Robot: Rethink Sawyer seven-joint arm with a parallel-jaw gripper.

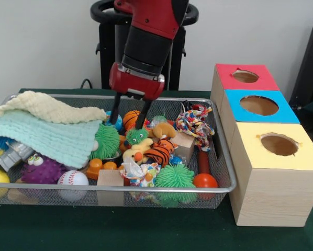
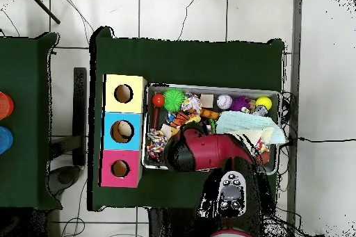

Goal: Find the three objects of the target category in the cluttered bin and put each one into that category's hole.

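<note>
My gripper (image 1: 129, 116) hangs open over the back middle of the wire bin (image 1: 146, 189), its two black fingers (image 1: 115, 111) straddling a small orange basketball (image 1: 130, 120). Nothing is held. Just in front lie a green spiky creature with eyes (image 1: 137, 137), a yellow duck (image 1: 137, 152) and an orange striped tiger toy (image 1: 159, 151). A coloured rope toy (image 1: 194, 123) lies at the bin's right. In the overhead view the red arm (image 2: 208, 152) hides the gripper and the bin's (image 2: 208, 87) near half.
Cream (image 1: 46, 107) and mint (image 1: 46, 137) cloths cover the bin's left. Green spiky balls (image 1: 175, 177), a baseball (image 1: 73, 179), a purple monster (image 1: 41, 168) and a red ball (image 1: 205, 180) line the front. Red (image 1: 266, 81), blue (image 1: 287, 112) and yellow (image 1: 303, 157) boxes with holes stand at the right.
</note>
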